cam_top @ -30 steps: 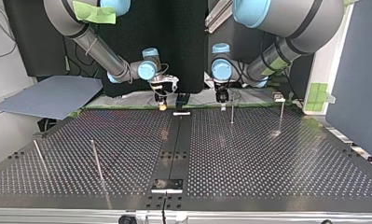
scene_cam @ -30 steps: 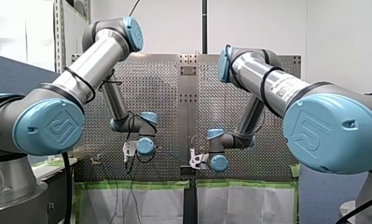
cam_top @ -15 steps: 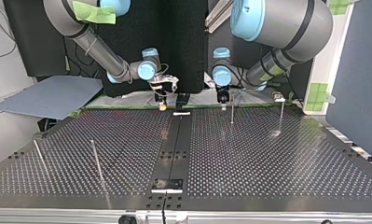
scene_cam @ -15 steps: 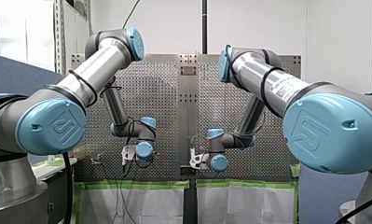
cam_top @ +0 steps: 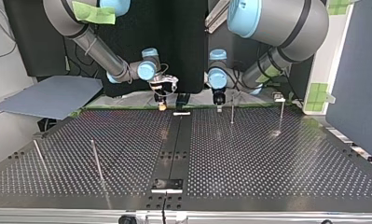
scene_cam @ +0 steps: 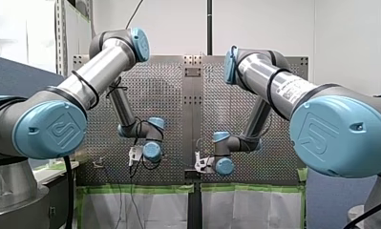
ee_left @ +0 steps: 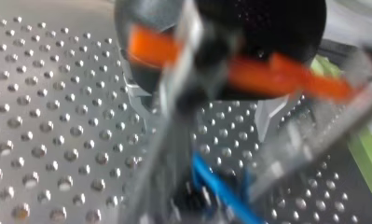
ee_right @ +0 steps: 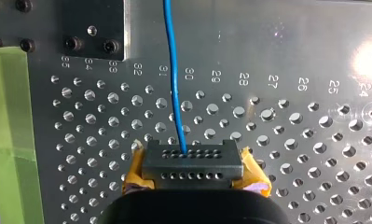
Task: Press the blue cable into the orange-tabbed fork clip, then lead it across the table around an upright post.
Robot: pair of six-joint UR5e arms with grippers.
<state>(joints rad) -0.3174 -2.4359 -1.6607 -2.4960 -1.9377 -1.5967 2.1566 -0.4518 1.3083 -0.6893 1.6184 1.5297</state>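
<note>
Front view behind and above the arm shoulders, facing out over the perforated table point(scene_cam: 169, 95), top view low across it, facing back, both wrist views close on the holes, right one sharing blue cable point(ee_right: 173, 93) with left

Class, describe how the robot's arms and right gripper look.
My left arm and my right arm are silver-grey tubes with light-blue joint caps bearing embossed logos, black cables strapped along. Green tape marks my right arm. Right gripper: black, yellow pads.
</note>
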